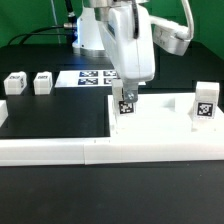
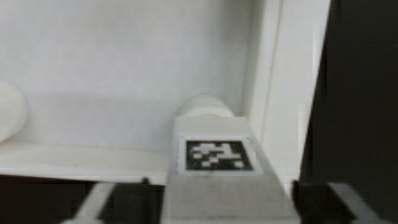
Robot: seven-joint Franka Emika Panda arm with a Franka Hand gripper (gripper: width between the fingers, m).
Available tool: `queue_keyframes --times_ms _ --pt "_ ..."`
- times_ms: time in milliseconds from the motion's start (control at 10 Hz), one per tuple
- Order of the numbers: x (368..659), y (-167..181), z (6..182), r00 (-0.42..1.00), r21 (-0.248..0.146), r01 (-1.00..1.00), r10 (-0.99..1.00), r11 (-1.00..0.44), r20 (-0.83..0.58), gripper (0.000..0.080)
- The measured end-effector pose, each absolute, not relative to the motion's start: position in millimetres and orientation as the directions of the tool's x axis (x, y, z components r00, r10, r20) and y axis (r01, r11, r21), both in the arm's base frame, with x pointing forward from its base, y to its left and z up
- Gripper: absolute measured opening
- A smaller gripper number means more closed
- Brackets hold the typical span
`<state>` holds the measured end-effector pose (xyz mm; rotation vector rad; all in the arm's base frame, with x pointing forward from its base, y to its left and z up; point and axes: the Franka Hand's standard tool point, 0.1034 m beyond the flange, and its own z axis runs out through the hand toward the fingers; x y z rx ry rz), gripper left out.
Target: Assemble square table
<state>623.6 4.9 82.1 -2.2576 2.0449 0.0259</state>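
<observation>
The white square slab (image 1: 160, 125) lies flat on the exterior view's right half of the table. My gripper (image 1: 127, 92) is shut on a short white leg post (image 1: 126, 104) with a black-white tag and holds it upright at the slab's near left corner. In the wrist view the leg post (image 2: 217, 150) sits between my dark fingers (image 2: 128, 203), close beside the slab's raised rim (image 2: 285, 70). A second leg post (image 1: 205, 104) stands on the slab's right side. Two more leg posts (image 1: 14, 84) (image 1: 42, 82) lie on the black table at the far left.
The marker board (image 1: 92, 78) lies flat behind the gripper. A long low white border wall (image 1: 60, 152) runs along the front edge. The robot's base (image 1: 95, 30) stands at the back. A rounded white shape (image 2: 7, 112) shows at the wrist view's edge.
</observation>
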Motion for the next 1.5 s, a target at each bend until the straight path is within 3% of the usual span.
queue_keyframes --times_ms 100,200,500,900,1200,1400,1500 --pt "624.6 4.2 84.0 0.295 -0.072 -0.954 -0.954 -0.291 -0.053 0.0497" --pt "625.9 7.3 85.1 0.414 -0.077 -0.909 -0.910 -0.410 -0.030 0.0618" --pt "625.5 6.1 84.2 0.571 -0.080 -0.819 -0.821 -0.568 -0.017 0.0648" --pt "623.6 -10.7 78.3 0.848 -0.100 -0.523 -0.529 -0.847 0.043 0.0648" --pt "620.7 -8.6 74.3 0.930 -0.090 -0.358 -0.363 -0.929 0.052 0.0648" --pt "620.7 -8.7 74.3 0.931 -0.090 -0.355 -0.360 -0.931 0.052 0.0648" --pt "620.7 -8.8 74.3 0.929 -0.090 -0.362 -0.367 -0.928 0.052 0.0525"
